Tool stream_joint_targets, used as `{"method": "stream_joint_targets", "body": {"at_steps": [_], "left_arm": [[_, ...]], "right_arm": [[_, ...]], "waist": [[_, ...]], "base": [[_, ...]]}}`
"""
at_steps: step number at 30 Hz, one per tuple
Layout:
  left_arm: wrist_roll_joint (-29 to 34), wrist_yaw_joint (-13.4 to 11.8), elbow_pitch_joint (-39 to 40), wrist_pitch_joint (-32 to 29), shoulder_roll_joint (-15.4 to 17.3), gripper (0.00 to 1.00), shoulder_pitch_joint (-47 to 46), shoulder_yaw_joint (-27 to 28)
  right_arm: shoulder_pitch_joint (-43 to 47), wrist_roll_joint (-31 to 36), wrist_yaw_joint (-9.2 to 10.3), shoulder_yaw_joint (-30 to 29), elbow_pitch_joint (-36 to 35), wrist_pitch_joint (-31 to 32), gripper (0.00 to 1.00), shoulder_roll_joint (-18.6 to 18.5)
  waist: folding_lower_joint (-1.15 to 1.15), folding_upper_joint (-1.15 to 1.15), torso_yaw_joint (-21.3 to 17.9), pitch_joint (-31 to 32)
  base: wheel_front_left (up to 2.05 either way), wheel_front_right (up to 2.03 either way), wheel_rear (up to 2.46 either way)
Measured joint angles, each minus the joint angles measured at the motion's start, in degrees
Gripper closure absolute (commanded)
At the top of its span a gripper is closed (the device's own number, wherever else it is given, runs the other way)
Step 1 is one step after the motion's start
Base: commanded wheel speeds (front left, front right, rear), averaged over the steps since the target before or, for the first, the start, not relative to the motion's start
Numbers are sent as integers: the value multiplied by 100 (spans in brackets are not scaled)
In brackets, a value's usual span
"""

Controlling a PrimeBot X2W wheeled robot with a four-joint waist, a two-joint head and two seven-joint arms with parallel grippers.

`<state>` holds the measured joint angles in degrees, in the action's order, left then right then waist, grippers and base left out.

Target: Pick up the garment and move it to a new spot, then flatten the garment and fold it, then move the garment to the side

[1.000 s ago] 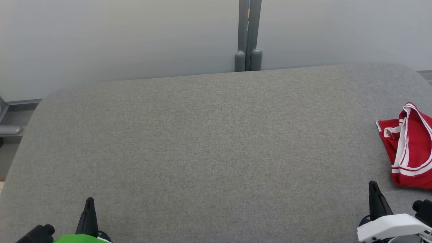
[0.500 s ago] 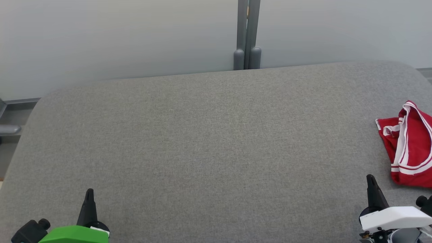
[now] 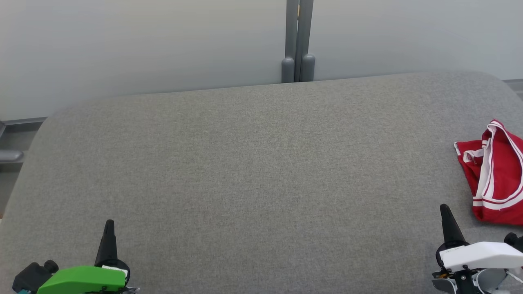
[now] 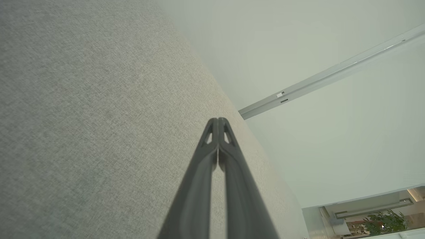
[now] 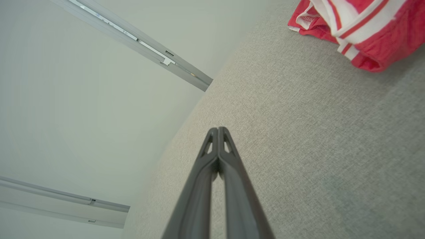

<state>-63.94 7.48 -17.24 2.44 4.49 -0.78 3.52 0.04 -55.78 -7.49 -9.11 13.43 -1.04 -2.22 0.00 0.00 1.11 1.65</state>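
A crumpled red garment with white stripes [image 3: 496, 175] lies at the far right of the grey fabric surface [image 3: 253, 171], partly cut off by the frame edge. In the right wrist view the garment [image 5: 362, 30] sits at the upper right. My right gripper [image 3: 444, 209] is low at the right, just short of the garment, shut and holding nothing; its fingers [image 5: 218, 130] press together. My left gripper [image 3: 109, 223] is at the lower left, far from the garment, also shut with nothing in it, as its tips [image 4: 218, 120] show.
The grey surface has rounded far corners and ends at a pale wall [image 3: 143, 45]. A grey post [image 3: 298, 41] stands behind the far edge. A grey rail [image 3: 10, 155] shows past the left edge.
The head camera has tilted, so the picture has shifted up a little. Both grippers now reach slightly farther up the view. The garment lies as before.
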Motion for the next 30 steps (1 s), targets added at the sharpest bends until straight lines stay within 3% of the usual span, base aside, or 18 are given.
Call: {"method": "stream_joint_targets", "body": {"at_steps": [30], "left_arm": [[-1424,0,170,-388,-75,100,-242,66]], "right_arm": [[-277,-1802,0,53,4,437,100,-26]], "waist": [[0,0,-47,-78]], "base": [[0,0,0]]}}
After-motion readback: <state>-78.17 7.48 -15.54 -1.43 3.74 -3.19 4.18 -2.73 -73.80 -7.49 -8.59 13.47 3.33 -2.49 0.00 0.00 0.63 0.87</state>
